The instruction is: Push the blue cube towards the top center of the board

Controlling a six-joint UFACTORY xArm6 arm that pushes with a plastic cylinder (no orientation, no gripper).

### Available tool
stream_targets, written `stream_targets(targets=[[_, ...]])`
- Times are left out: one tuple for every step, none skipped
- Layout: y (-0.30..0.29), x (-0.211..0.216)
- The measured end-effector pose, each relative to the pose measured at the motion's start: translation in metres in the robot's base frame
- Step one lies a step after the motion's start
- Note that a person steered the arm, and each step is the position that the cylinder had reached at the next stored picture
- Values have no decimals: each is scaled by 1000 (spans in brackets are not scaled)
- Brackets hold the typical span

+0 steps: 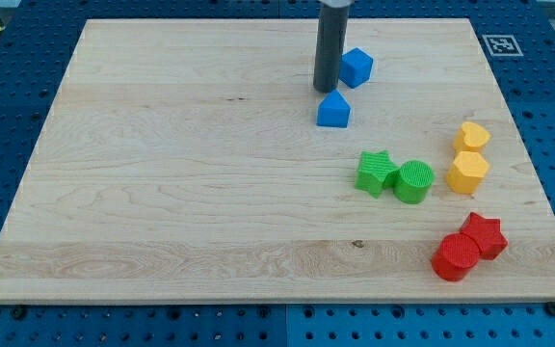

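Near the desk's (162, 193) top center, my tip (325, 91), a bare rod without fingers, stands just left of the tilted, faceted blue cube (356, 67).

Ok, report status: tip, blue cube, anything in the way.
My tip down, just left of the blue cube, near top center. Second blue block right below my tip. Path to top edge open.

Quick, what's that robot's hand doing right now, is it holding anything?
No hand here: the arm ends in a plain rod, holding nothing.
My tip rests on the board, just left of the blue cube and above a second blue block.
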State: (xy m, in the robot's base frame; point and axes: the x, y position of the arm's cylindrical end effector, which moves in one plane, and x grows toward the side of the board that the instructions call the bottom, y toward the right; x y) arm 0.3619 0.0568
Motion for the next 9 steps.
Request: stream_targets(targets=[[9, 52], [30, 55], [35, 31], [33, 0], [31, 0], [51, 13], [77, -3], [82, -26], [66, -26]])
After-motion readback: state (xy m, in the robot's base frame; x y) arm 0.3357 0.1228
